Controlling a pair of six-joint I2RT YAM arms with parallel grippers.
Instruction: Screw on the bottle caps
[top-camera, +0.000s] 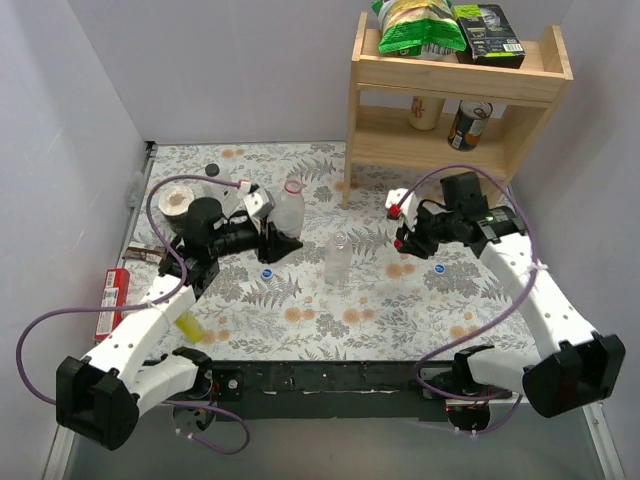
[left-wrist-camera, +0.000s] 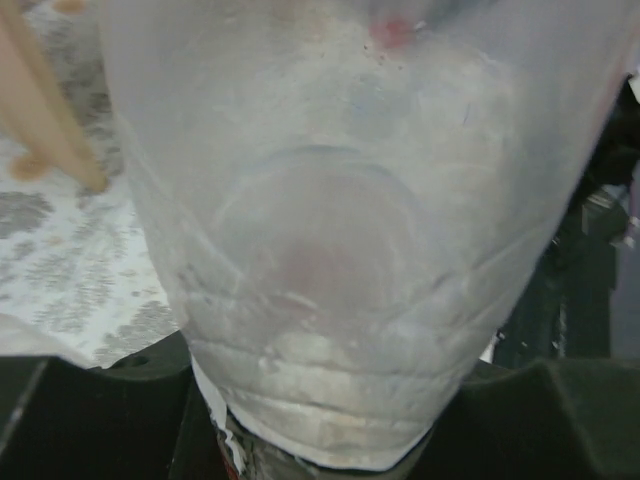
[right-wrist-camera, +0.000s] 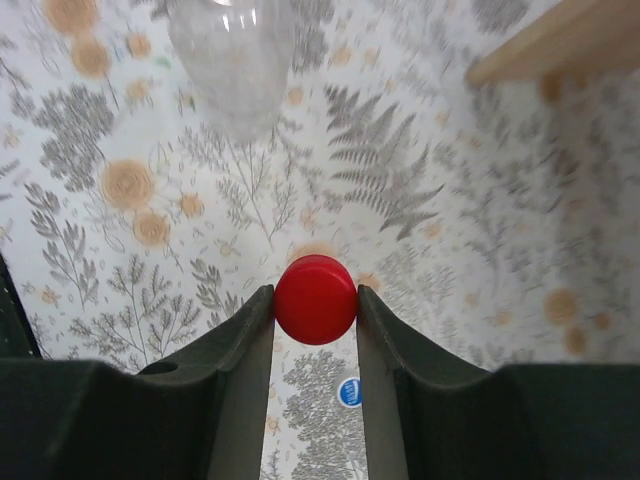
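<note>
Right wrist: right gripper (right-wrist-camera: 316, 312) clamps a round red plastic cap (right-wrist-camera: 316, 299), left gripper (top-camera: 272, 238) the wide clear plastic bottle (left-wrist-camera: 320, 250); next, probably align cap over mouth.

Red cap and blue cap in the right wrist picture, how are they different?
The red round plastic cap is squeezed between the right arm's fingers; the small blue round plastic cap lies loose on the flowery tablecloth. The red cap's top is plain; the blue cap's has white marks. Both are round, and neither is on a bottle.
</note>
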